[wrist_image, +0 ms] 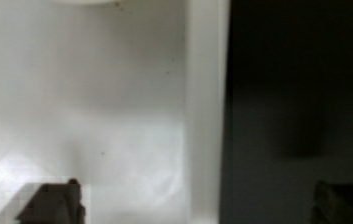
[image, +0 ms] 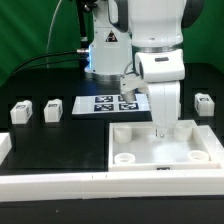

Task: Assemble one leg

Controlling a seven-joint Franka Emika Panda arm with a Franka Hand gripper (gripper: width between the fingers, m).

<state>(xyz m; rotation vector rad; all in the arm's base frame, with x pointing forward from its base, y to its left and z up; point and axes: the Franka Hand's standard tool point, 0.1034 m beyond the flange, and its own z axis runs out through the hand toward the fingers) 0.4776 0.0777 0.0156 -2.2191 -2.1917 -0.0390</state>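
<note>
The large white tray point(image: 190, 140) lies at the exterior view's right front, with round sockets in its corners. My gripper point(image: 160, 129) points straight down over the tray's far rim. In the wrist view the gripper point(wrist_image: 198, 205) is open and empty: the dark fingertips point(wrist_image: 48, 203) stand wide apart, one over the white tray point(wrist_image: 102, 110) and the other over the black table. Three small white legs with marker tags stand on the table: two at the exterior view's left point(image: 20, 112) point(image: 52, 110) and one at the right point(image: 204, 103). A fourth leg is not in view.
The marker board point(image: 108, 103) lies flat behind the tray, in front of the arm's base. A long white wall point(image: 60, 185) runs along the table's front, with a raised end at the exterior view's left point(image: 5, 147).
</note>
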